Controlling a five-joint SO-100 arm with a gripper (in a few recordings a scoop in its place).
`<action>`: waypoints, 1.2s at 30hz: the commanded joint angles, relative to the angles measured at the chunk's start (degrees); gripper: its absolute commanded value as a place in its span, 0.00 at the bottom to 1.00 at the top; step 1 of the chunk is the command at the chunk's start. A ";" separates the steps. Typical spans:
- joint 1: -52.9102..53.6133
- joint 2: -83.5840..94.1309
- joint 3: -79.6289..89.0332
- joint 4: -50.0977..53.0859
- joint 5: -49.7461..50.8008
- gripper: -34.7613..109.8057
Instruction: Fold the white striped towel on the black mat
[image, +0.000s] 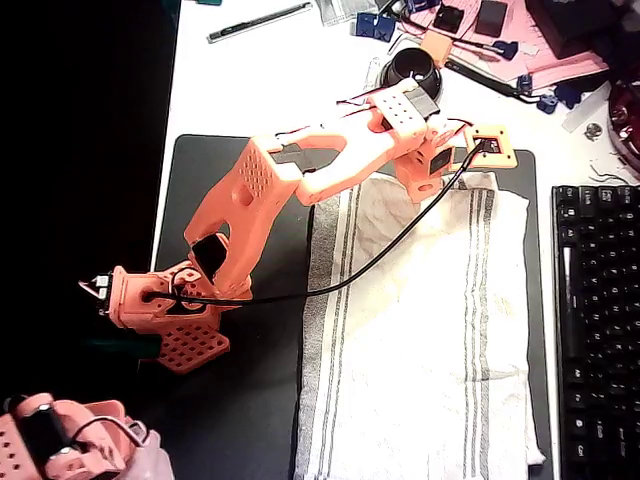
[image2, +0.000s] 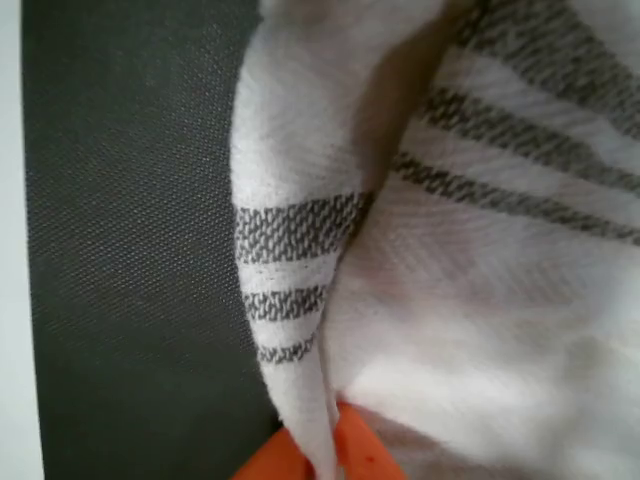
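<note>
We saw the end effector (image2: 320, 455) pinching the white striped towel (image: 420, 340) at the black mat's (image: 250, 400) far edge, on a cluttered white surface (image: 270, 80).

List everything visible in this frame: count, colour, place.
white striped towel: one, white with grey stripes, spread on the mat, top edge bunched at the gripper
black mat: one, dark grey-black, on the white table
keyboard: one, black, right edge of overhead view
black cup-like object: one, above the mat
pen: one, dark, top of table
pink papers with small parts: clutter, top right
arms: two, orange, one partly in view at bottom left
gripper: one, orange, shut on a towel fold in wrist view
</note>
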 joint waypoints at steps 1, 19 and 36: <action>-0.88 7.73 1.05 1.58 -0.53 0.24; 4.92 18.19 -17.67 21.18 -1.76 0.24; 36.91 39.37 -5.71 21.80 -14.85 0.24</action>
